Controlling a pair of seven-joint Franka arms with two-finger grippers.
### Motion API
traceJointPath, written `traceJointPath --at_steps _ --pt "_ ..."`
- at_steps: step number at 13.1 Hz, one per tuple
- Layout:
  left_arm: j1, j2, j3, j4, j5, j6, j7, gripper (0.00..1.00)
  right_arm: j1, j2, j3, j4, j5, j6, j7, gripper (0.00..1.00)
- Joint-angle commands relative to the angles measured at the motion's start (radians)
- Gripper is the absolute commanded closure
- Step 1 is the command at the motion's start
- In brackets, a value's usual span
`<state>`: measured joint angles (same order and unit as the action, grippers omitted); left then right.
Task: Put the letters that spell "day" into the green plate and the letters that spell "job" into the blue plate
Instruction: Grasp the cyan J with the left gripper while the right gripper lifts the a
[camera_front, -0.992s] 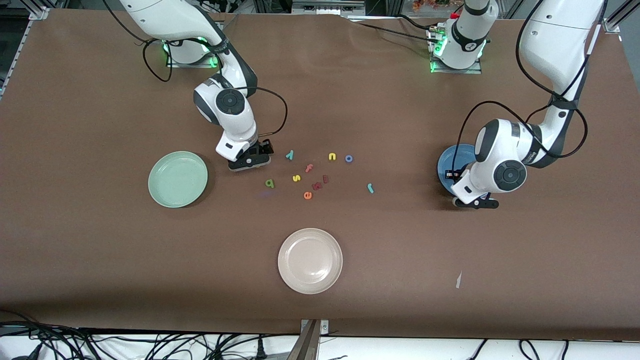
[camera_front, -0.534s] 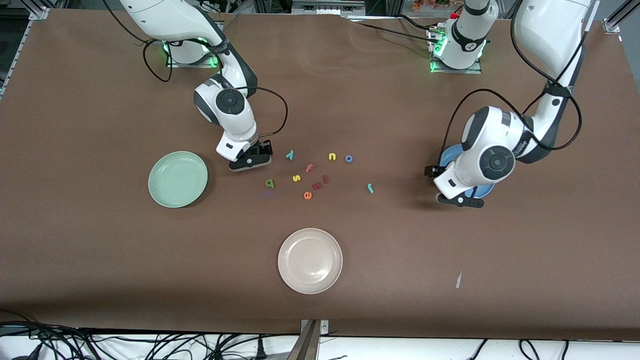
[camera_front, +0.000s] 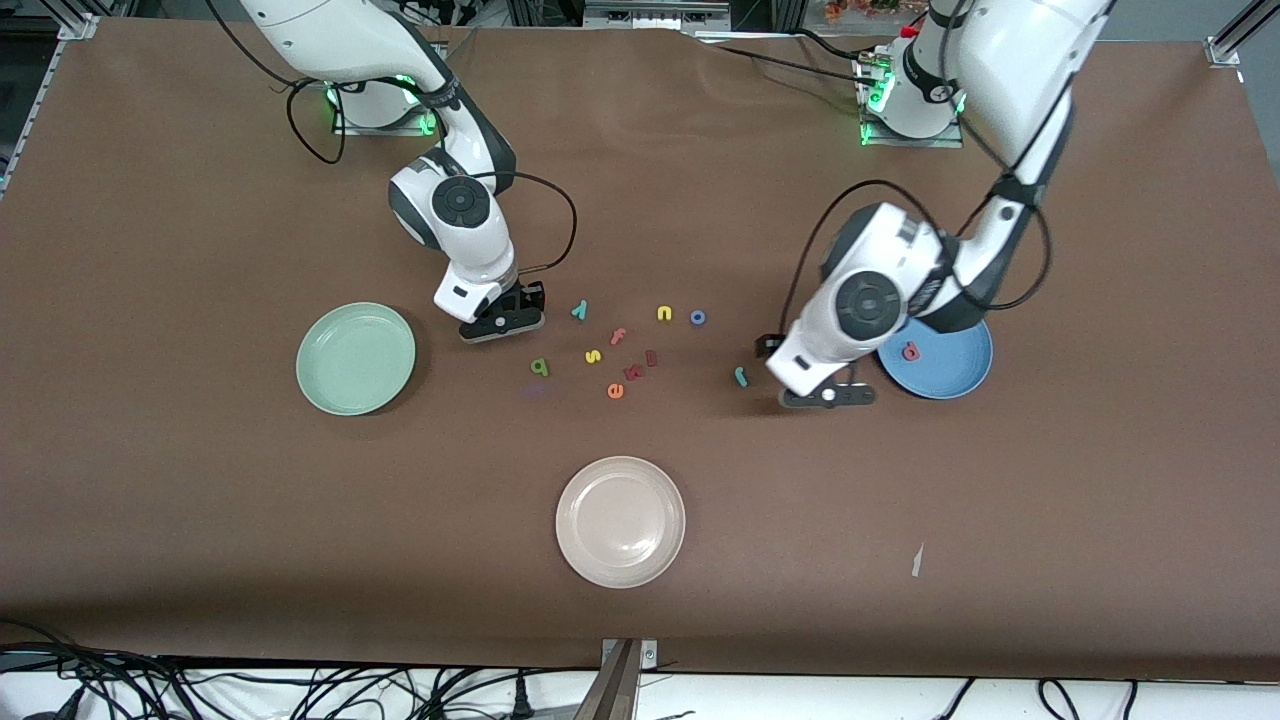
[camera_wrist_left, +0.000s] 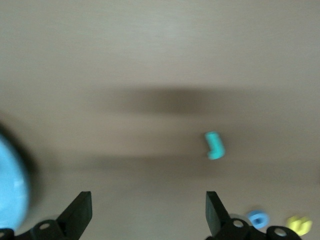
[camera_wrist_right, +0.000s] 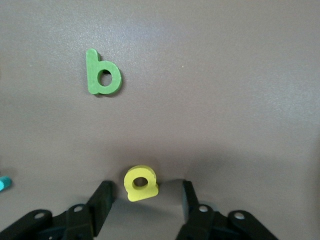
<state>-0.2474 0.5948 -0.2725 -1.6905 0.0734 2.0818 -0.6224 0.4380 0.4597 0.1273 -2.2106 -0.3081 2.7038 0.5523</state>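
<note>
Right wrist view: right pincer (camera_wrist_right: 145, 200) straddles the yellow "a" (camera_wrist_right: 141, 183), fingers apart, not yet pinching. Left pincer (camera_wrist_left: 145, 210), spread and empty, hangs over bench beside teal "j" (camera_wrist_left: 215, 145); next, centre and descend.

I'm looking down on a wide table (camera_front: 200, 500) covered edge to edge in a plain brown sheet, matte, with a slight ripple near the top edge of the front view. A small white scrap (camera_front: 917, 560) lies on the sheet toward the left arm's end, close to my camera's side. Along the near edge I see a white floor strip with a tangle of black cables (camera_front: 250, 690) and a grey metal bracket (camera_front: 622, 675) at the middle. Aluminium frame rails (camera_front: 640, 15) run along the top, with corner brackets (camera_front: 80, 25) at the ends. Lighting is even and soft overhead
</note>
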Motion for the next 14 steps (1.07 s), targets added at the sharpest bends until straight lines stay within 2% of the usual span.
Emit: traceJointPath --at_steps 1,3,5,7,8,11,14 --pt "-0.056 0.152 0.009 0.152 -0.006 0.019 -0.108 0.00 0.005 0.000 -0.003 -0.006 -0.006 0.014 0.018 0.46" --pt "-0.067 0.192 0.010 0.153 -0.001 0.124 -0.112 0.00 0.005 0.000 -0.003 -0.006 -0.006 0.014 0.017 0.50" --pt "-0.067 0.204 0.010 0.153 0.000 0.138 -0.109 0.00 0.005 0.000 -0.003 -0.006 -0.006 0.016 0.017 0.53" --pt "-0.059 0.204 0.012 0.152 0.000 0.138 -0.094 0.14 0.005 0.000 -0.003 -0.006 -0.008 0.018 0.015 0.58" --pt "-0.058 0.206 0.012 0.150 0.000 0.138 -0.094 0.25 0.005 0.000 -0.003 -0.006 -0.008 0.022 0.015 0.61" --pt "-0.058 0.215 0.013 0.141 0.000 0.136 -0.097 0.45 0.005 -0.001 -0.003 -0.006 -0.008 0.024 0.014 0.70" --pt "-0.062 0.214 0.012 0.126 -0.010 0.130 -0.114 0.47 0.005 -0.006 -0.003 -0.006 -0.008 0.022 0.003 0.75"
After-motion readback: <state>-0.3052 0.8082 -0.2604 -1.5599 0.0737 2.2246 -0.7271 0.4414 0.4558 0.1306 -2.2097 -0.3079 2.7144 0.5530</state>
